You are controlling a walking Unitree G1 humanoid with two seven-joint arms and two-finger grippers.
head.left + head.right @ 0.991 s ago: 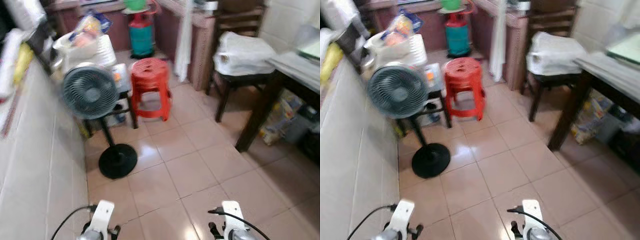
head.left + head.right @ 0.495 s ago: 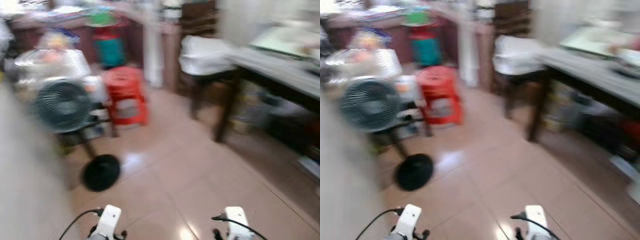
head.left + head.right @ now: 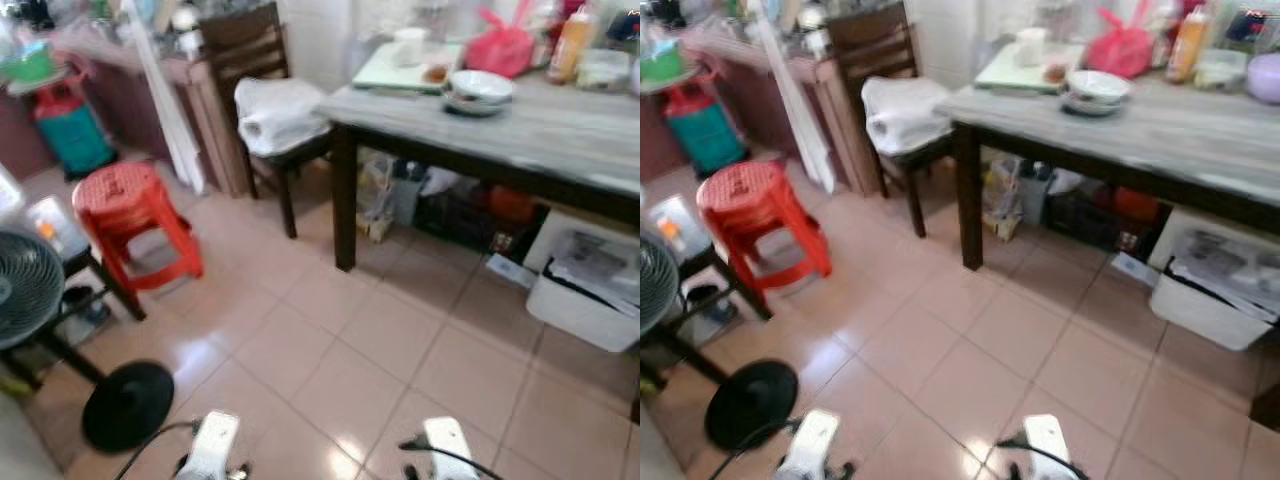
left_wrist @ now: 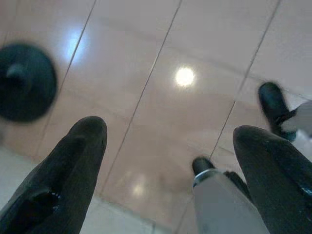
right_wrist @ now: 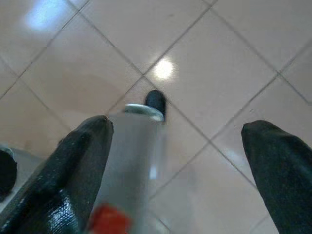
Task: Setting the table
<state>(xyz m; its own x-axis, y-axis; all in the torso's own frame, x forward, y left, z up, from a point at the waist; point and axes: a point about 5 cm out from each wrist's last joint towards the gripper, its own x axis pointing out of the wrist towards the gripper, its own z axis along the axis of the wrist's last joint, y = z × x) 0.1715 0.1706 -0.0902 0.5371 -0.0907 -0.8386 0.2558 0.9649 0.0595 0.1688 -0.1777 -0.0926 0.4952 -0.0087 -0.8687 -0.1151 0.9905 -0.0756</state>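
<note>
Bowls [image 3: 478, 90] stacked at bench [image 3: 560, 130] far edge: fragile, slippery; grip by rim. Left tool [image 4: 170, 170] and right tool [image 5: 175, 165] wide, empty

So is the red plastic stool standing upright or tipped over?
Upright. The red plastic stool stands on its legs on the tiled floor, its round seat level on top, beside the fan.
</note>
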